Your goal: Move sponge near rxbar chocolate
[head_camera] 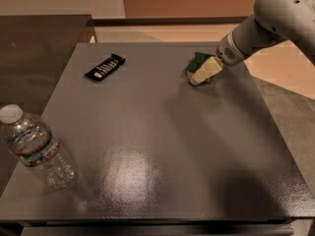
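tool [201,75] at sponge [196,62], grip: cannot tell | sponge partly hidden | rxbar chocolate [105,67] well apart

Small block sponge [197,62], dark green top, lies far right on counter [147,132], gripper [205,73] right at it. Flat black white-lettered rxbar chocolate wrapper [105,67] lies diagonal, far left, well apart.

Single white arm [280,11] enters from upper right, forearm slanting down-left. Wrist [229,51] sits just up-right of the gripper [204,72]. Gripper points down-left, tip held low.
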Robot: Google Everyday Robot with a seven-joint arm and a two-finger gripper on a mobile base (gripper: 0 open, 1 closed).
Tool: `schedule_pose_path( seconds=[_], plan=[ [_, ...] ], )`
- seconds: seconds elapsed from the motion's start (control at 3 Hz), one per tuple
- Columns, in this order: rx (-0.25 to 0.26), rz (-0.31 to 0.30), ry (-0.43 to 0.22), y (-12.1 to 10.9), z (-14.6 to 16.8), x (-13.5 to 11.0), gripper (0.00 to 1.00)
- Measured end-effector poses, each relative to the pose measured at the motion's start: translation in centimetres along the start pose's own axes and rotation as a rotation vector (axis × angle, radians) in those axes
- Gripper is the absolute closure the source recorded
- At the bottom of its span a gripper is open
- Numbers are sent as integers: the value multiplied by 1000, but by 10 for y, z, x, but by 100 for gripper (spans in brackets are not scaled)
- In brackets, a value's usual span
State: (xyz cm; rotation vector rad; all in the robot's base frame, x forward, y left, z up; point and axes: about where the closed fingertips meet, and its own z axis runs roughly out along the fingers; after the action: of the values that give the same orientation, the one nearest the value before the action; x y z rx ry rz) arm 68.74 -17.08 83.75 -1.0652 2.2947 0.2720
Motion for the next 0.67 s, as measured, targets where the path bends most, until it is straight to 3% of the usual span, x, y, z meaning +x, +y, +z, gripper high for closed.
schedule_pose_path(
  seconds=[0.67],
  plan=[
    [-23,-3,-20,1,0,-5,65]
  ],
)
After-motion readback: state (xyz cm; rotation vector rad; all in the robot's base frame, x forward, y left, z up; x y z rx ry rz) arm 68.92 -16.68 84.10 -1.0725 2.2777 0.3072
